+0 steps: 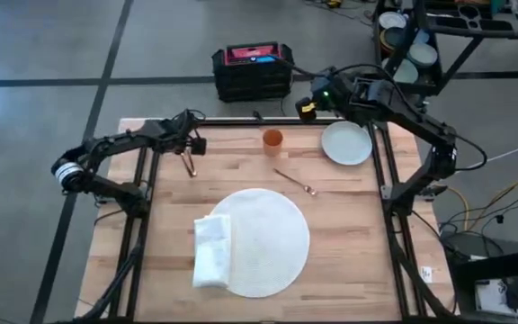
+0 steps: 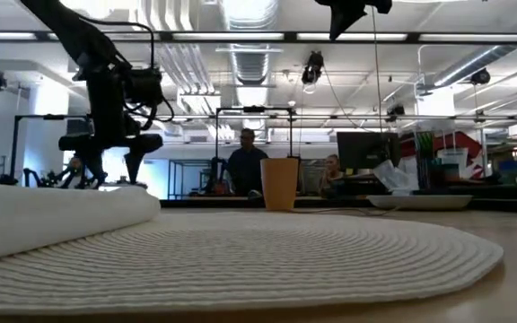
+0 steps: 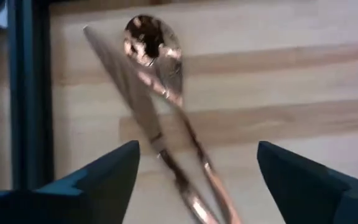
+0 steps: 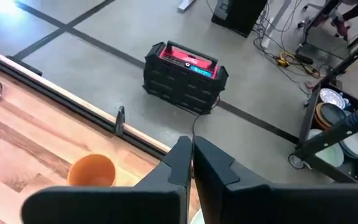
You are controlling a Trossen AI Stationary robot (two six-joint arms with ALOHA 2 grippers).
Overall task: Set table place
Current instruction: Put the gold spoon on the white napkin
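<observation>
White woven mat (image 1: pixel 263 241), round, sits centre-front on the light-wood counter (image 1: pixel 349 261); a folded white napkin (image 1: pixel 211 251) lies on its left edge. Nothing else on it yet. Pale grey-green plate (image 1: pixel 346 142) is at the back right, orange cup (image 1: pixel 272 140) back centre, a copper fork (image 1: pixel 295 182) between plate and mat.

Copper knife (image 3: pixel 126 87) and spoon (image 3: pixel 156 48) lie side by side at back left, long axes running roughly front to back, just under the left gripper (image 1: pixel 190 148). Left wrist view shows its jaws spread wide, straddling the two handles and not touching either. Left arm is clearly the nearer one, so a cutlery pick looks like the next step; the close-set handles could make a single clean grab awkward.

Right gripper (image 1: pixel 306 107) hangs above the back edge near the cup, jaws pressed together, holding nothing.
</observation>
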